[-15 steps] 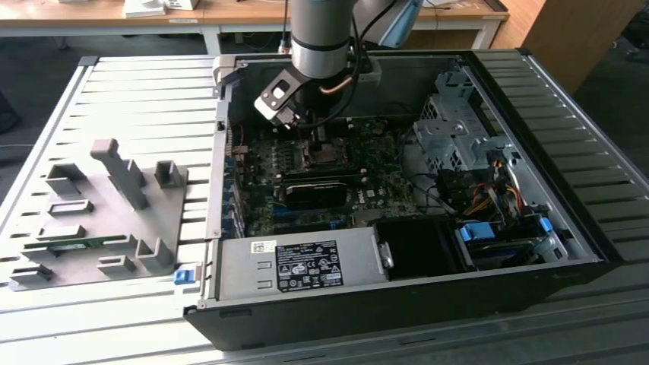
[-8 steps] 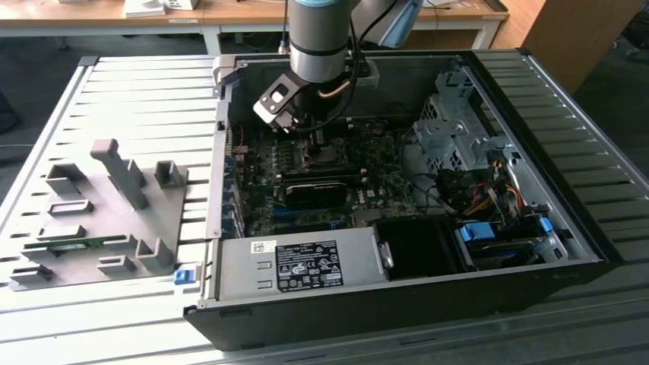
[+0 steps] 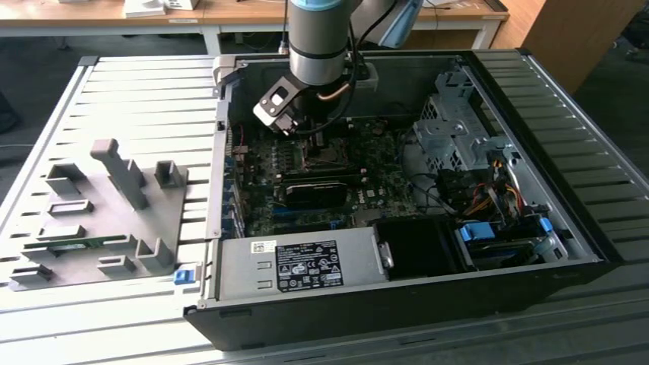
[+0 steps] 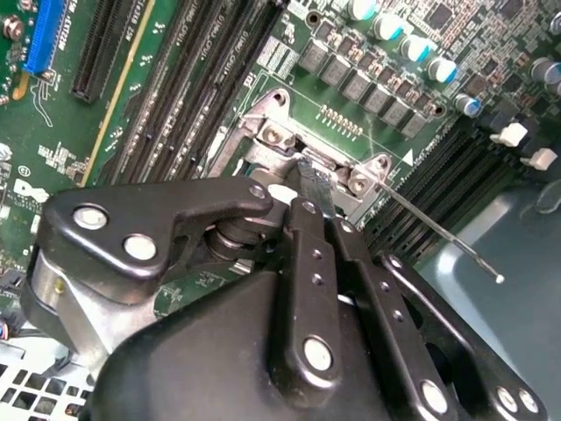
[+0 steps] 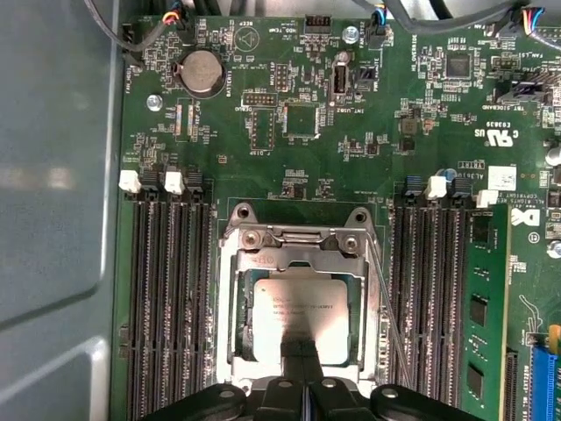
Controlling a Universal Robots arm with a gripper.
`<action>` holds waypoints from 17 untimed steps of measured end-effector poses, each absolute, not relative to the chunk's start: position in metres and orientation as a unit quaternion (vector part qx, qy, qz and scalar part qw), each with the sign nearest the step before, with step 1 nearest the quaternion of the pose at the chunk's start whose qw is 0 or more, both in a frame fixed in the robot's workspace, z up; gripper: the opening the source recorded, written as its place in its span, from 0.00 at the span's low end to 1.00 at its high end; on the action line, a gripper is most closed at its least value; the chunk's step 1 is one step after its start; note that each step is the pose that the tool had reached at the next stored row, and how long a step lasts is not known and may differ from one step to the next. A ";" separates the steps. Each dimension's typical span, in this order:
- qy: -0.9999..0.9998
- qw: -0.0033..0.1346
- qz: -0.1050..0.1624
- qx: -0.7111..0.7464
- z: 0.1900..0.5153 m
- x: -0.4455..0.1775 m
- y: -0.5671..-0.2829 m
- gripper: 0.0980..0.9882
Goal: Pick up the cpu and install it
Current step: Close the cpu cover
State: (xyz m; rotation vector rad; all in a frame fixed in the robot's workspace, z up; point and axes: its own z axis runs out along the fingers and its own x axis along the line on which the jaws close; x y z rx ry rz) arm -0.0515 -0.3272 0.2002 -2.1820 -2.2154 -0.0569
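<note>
The arm (image 3: 319,46) reaches down into the case (image 3: 406,304), gripper (image 5: 302,348) pressed together atop the socketed cpu (image 5: 298,303)

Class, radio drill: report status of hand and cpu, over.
Hand shut, tips at cpu edge. It lies flat in socket. Thin lever alongside socket.

print log | cpu (image 5: 302,316): faint lines of print on its metal top, not legible | motherboard (image 5: 289,167): fine white lettering all around the cpu, too small to make out | white triangle mark (image 4: 406,158): just beside the cpu's socket corner | power supply label (image 3: 309,266): dense black print, well apart from the cpu, illegible
</note>
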 end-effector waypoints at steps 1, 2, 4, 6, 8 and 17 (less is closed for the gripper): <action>-0.712 0.016 -0.018 -0.702 0.200 -0.051 -0.327 0.01; -0.712 0.016 -0.018 -0.702 0.200 -0.050 -0.327 0.01; -0.712 0.016 -0.019 -0.701 0.200 -0.048 -0.327 0.01; -0.712 0.016 -0.019 -0.701 0.200 -0.047 -0.327 0.01; -0.712 0.016 -0.019 -0.702 0.202 -0.047 -0.327 0.01; -0.712 0.016 -0.019 -0.701 0.213 -0.041 -0.327 0.01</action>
